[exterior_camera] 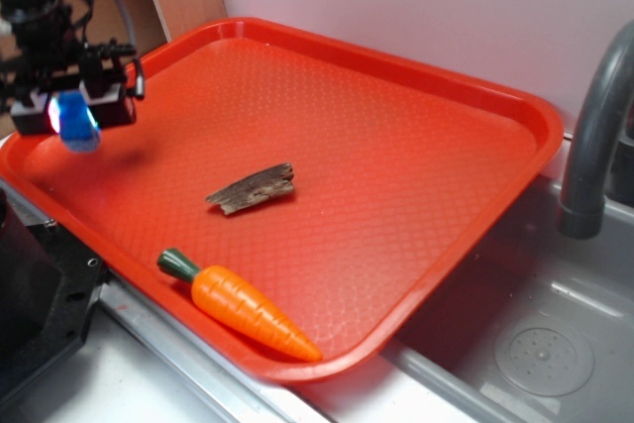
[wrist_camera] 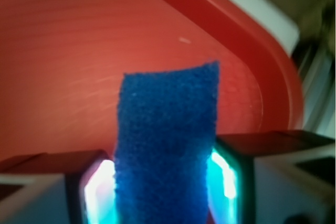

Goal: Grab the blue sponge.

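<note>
Your gripper has its fingers clamped on the blue sponge, one pad against each side.

From the wrist view you see the sponge standing up out of the fingers, its rough blue face toward the camera; in the exterior view it hangs clear above the far left corner of the red tray. On the tray floor, well away from your gripper, lie a brown piece of bark near the middle and a toy carrot by the near rim. A grey faucet rises over the sink at right.
</note>
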